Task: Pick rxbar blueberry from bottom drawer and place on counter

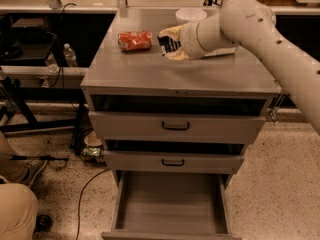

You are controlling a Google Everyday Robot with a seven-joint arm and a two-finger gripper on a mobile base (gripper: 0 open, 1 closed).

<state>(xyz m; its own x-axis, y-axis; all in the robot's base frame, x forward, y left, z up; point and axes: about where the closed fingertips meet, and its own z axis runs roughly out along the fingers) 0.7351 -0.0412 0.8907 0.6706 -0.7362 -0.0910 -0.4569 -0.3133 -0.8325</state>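
My gripper reaches in from the right over the back middle of the counter. Its fingers are shut on the rxbar blueberry, a small dark bar with pale print, held at about counter level just right of the red can; I cannot tell whether it touches the surface. The bottom drawer is pulled wide open at the foot of the cabinet, and its grey floor is bare.
A crushed red-orange can lies on the counter left of the gripper. A white bowl stands at the back, with a pale can lying under my arm. Two upper drawers stand slightly open. A person's knee is at bottom left.
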